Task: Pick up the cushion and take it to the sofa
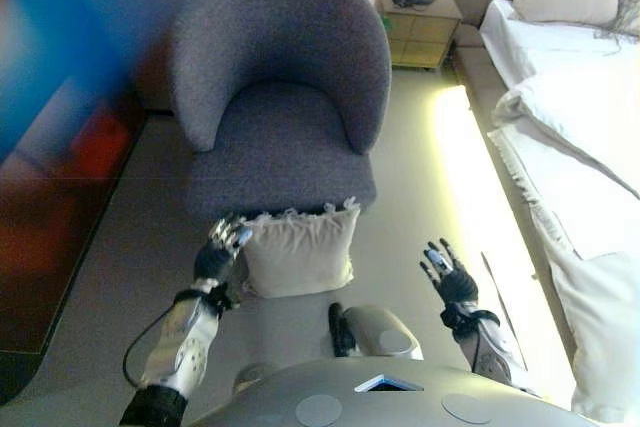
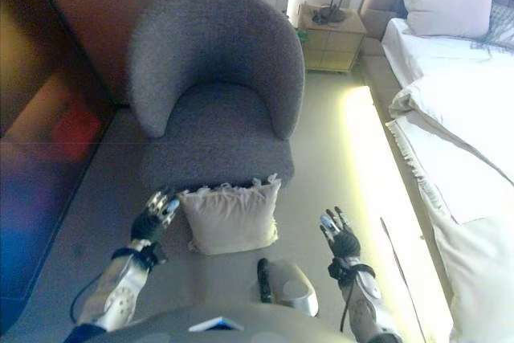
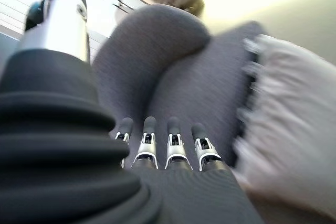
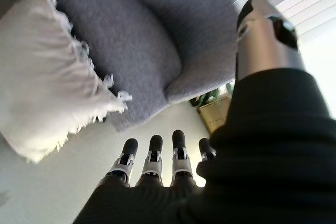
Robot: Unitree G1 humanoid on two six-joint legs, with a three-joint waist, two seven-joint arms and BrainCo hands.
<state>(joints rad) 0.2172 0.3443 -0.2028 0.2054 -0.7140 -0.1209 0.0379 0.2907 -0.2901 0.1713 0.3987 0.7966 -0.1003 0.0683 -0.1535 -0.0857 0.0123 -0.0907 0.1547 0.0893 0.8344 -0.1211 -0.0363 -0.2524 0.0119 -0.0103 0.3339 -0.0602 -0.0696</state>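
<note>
Cream fringed cushion [image 1: 298, 250] on floor, leaning vs grey upholstered armchair [image 1: 283, 97]. Left hand [image 1: 222, 249] at its edge, right hand [image 1: 447, 273] well apart; both w/ fingers straight, empty. Risk: one-sided squeeze tips cushion flat.

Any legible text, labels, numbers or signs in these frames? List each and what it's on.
None can be read.
The cushion, grey armchair, bedside cabinet and bed show no print.
The dark glossy panel along the robot's left shows only blurred colour patches, nothing readable.
</note>
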